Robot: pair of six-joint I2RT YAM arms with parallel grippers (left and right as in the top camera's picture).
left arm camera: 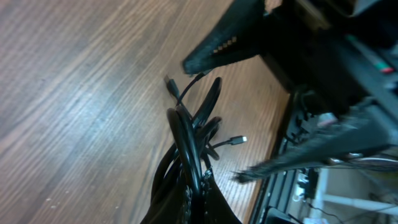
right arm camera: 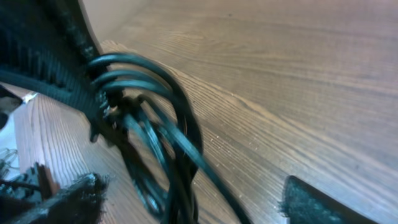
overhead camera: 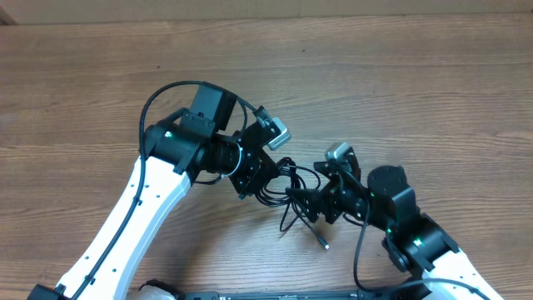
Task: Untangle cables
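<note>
Cables (overhead camera: pixel 287 177) are one tangled bundle held above the wooden table (overhead camera: pixel 375 75), sitting in the gap between the two grippers, closer to the front edge than the back. Left gripper (overhead camera: pixel 255 177) comes in from the left with its jaws pressed together on the bundle. In the left wrist view the strands run straight out of the closed jaws at the bottom of frame, and in the right wrist view a ribbed pad is clamped across several loops at upper left. Right gripper (right arm camera: pixel 193 185) has its jaws spread. Its two fingers (right arm camera: pixel 68 199) sit in the bottom corners of its own view, well apart, with a few loops dropping down between them. The left wrist view shows the same two dark fingers wide apart, with one strand ending right at the tip of the upper one; can't tell if it actually touches. The strands stay stacked tight at the left jaws, then fan out into separate loops toward the right gripper. A pale-tipped plug (left arm camera: pixel 243 139) sticks out sideways from the bundle, clear of both grippers. A dark plug (left arm camera: pixel 169 81) hangs above the wood just beside the loops. Overhead, one loose tail (overhead camera: pixel 310 231) trails out of the bundle toward the front edge, with its end hanging above the wood near the right arm.
</note>
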